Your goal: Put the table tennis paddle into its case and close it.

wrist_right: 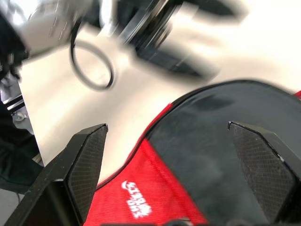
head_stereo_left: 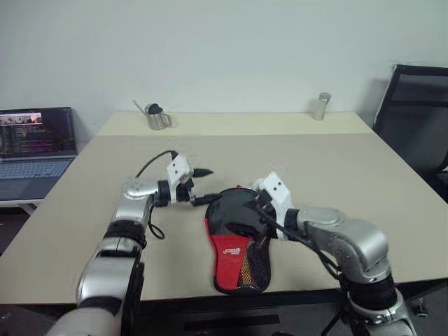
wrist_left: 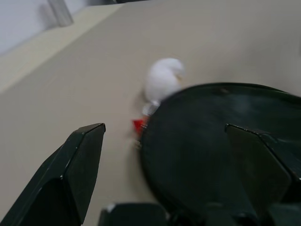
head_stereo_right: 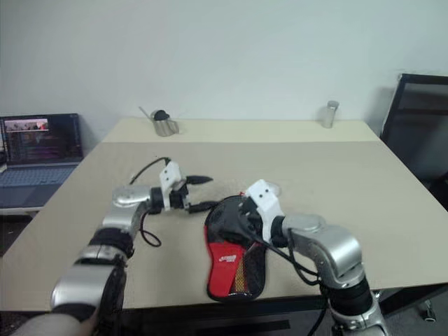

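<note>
Case: the case [head_stereo_left: 234,260] lies flat at the near table edge, red narrow end with white logo toward me, black round head farther in.
Paddle: I cannot make out the paddle apart from the case's black head.
Right pincer: my right gripper [head_stereo_right: 246,210] hangs over the black head, fingers spread wide, holding nothing.
Left pincer: my left gripper [head_stereo_left: 204,185] sits just beside the head's left rim, fingers apart, empty.
Table: the table [head_stereo_left: 336,168] carries a metal pot [head_stereo_left: 157,117] and a small can [head_stereo_left: 321,106] along its far edge.
Side: a laptop [head_stereo_left: 35,143] stands off to my left.

The case [head_stereo_left: 234,245] is soft black-and-red cloth with mesh; the table [head_stereo_left: 336,168] is smooth, matt beige.
</note>
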`<state>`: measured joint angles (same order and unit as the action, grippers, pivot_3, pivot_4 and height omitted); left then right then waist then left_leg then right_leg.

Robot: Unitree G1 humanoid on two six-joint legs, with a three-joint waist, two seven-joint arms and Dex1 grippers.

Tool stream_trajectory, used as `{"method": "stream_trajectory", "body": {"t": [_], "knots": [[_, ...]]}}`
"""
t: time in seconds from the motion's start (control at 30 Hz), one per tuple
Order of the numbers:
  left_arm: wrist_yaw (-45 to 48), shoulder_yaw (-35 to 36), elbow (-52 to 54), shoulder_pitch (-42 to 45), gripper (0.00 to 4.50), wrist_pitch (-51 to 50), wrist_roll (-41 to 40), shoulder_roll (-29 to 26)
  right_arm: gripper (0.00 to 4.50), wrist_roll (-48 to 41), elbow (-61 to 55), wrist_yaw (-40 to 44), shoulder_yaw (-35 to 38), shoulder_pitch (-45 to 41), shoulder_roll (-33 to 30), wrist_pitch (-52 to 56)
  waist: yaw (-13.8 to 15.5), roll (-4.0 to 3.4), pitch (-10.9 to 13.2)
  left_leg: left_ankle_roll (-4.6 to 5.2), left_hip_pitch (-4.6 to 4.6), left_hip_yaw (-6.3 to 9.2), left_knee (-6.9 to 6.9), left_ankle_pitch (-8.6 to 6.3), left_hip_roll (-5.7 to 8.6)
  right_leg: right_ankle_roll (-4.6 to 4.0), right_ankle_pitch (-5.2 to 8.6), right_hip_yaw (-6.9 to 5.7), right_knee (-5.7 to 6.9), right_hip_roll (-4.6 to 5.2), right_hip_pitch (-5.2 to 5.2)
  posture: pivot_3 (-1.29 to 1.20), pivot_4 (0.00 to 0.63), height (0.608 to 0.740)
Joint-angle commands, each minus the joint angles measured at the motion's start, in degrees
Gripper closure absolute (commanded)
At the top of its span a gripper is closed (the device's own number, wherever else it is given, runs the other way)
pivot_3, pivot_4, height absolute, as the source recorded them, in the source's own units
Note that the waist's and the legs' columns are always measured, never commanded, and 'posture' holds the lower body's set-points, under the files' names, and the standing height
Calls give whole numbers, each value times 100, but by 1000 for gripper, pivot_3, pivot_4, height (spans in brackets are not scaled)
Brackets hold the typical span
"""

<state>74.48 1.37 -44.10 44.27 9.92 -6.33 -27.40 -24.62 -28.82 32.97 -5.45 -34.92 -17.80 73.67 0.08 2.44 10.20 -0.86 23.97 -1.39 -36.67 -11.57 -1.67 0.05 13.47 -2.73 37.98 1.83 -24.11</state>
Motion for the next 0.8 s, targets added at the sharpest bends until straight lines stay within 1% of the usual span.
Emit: {"method": "stream_trajectory", "body": {"t": [0.03, 0.1, 0.17, 0.23, 0.33, 0.47, 0.63, 0.8], "knots": [[-130, -304, 830, -321, 61, -113, 50, 78, 0, -206, -21, 392, 205, -115, -622, -215, 6, 0, 0, 1, 1, 0, -3, -1, 1, 0, 0, 0, 0, 19, 1, 0, 150, 740], [-284, -447, 951, -443, 61, -149, 111, 199, 0, -104, 323, 505, 124, -182, -967, -546, 5, 0, 0, 5, -1, -1, -7, -3, 2, -2, -1, 1, 1, 21, 1, 0, 150, 740], [-419, -543, 945, -462, 61, -154, 127, 332, 0, -30, 814, 427, 159, -342, -952, -806, -6, 0, 0, 6, -4, -5, -11, -3, 0, -8, -5, 2, 2, 18, 1, 0, 150, 740], [-563, -642, 900, -448, 61, -79, 199, 412, 0, 126, 1316, 243, 168, -494, -826, -1154, -19, 0, 0, 7, -6, -11, -12, -3, -4, -11, -8, 3, 4, 12, 1, 0, 150, 740], [-678, -746, 800, -443, 61, 0, 256, 486, 0, 384, 2316, -116, 269, -826, -428, -1821, -48, -1, 0, 7, -9, -24, -9, -3, -7, -11, -9, 18, 4, -16, -1, 0, 150, 740], [-693, -814, 764, -444, 61, 49, 248, 476, 0, 688, 3862, -422, 414, -1363, 43, -2825, -49, -3, 2, 9, -7, -33, -4, -5, -11, -12, -10, 29, 4, -46, -8, 0, 150, 740], [-668, -825, 779, -468, 61, 53, 228, 439, 0, 1077, 5733, -335, 295, -1967, 295, -3986, -51, -5, 3, 11, -6, -41, -3, -5, -15, -12, -10, 33, 0, -46, -9, 0, 150, 740], [-678, -822, 800, -551, 61, 92, 227, 403, 0, 1338, 7469, -342, 378, -2605, 531, -4947, -57, -12, 7, 12, -7, -45, -2, -7, -18, -12, -10, 40, 1, -45, -10, 0, 150, 740]]}}
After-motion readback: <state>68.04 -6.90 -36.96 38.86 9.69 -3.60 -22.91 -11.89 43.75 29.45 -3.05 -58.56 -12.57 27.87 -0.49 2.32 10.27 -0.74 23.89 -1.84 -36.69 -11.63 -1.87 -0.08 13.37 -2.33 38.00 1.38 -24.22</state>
